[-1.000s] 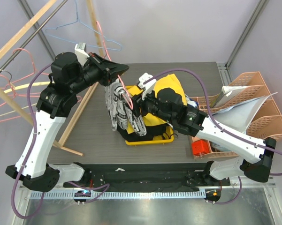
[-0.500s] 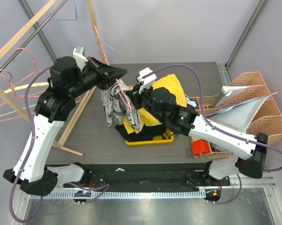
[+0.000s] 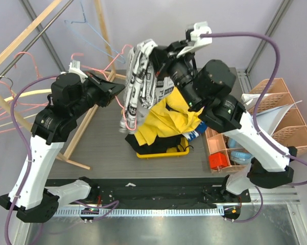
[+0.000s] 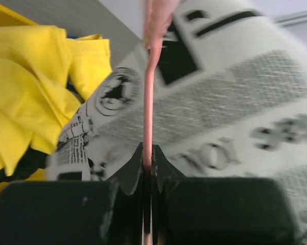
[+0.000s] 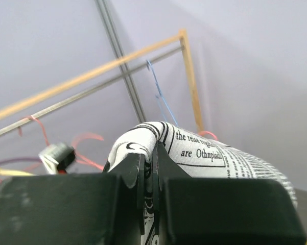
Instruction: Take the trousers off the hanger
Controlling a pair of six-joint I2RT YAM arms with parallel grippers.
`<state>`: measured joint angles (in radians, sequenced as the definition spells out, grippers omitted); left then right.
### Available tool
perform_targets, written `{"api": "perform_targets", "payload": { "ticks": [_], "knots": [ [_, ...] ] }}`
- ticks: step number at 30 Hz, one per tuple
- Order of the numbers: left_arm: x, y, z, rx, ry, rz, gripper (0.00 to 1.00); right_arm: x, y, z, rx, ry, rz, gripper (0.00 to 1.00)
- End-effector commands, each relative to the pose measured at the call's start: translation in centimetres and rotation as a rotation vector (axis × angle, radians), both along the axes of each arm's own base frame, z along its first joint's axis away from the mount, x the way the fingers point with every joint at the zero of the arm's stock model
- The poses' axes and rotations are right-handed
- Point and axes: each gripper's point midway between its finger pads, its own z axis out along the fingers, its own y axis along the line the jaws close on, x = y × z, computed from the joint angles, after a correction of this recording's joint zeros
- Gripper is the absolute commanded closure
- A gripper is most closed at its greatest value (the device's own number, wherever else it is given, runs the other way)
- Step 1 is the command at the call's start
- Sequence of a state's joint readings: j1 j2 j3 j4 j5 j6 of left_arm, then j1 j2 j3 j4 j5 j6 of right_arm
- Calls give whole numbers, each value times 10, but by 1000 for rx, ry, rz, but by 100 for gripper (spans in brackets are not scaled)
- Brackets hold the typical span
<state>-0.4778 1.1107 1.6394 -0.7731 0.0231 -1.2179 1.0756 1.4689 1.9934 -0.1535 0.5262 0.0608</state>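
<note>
Notes a change against one second ago: right gripper point(image 3: 158, 51), then low over the yellow tray point(image 3: 166, 152) with jaws half apart, now lifted high above the desk's point(image 3: 97, 148) far edge and pinched tight on a fold of the newsprint-patterned trousers point(image 3: 137, 87). Finds the trousers hauled up with it, draped over that grip and hanging down toward the tray, no longer bunched just above it. Records the left gripper point(image 3: 118, 91) drawn back slightly toward the left edge, clamped as before on the wire of the pink hanger point(image 4: 148, 117), which crosses the trouser cloth in the left wrist view.

Finds in the yellow tray, mid-desk toward the near edge, a yellow garment point(image 3: 166, 120) heaped over a black garment point(image 3: 143, 145), yellow cloth spilling past the rim. Records at the right edge an orange basket point(image 3: 217, 145) with a red block point(image 3: 219, 161) at its near end; other contents too crowded to name. Notes beyond it an orange file rack point(image 3: 278, 99) holding grey sheets point(image 3: 265, 120).

Sees the right arm reared up from its base at the near right corner, wrist topmost, fingers pointing left and up. Sees the left arm rising from the near left corner, forearm level, fingers pointing right at the hanging cloth.
</note>
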Motion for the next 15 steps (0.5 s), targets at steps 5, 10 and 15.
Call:
{"api": "perform_targets", "payload": {
  "ticks": [5,10,15],
  "knots": [
    [2,19,-57,291,152,10,100,-41,-43,140,384,-222,86,99],
    [-3,17,-51,317,122,-31,100,-46,-81,174,444,-323,-33,99],
    [-11,21,-34,338,82,-49,100,-32,-104,155,275,-320,-225,99]
  ]
}}
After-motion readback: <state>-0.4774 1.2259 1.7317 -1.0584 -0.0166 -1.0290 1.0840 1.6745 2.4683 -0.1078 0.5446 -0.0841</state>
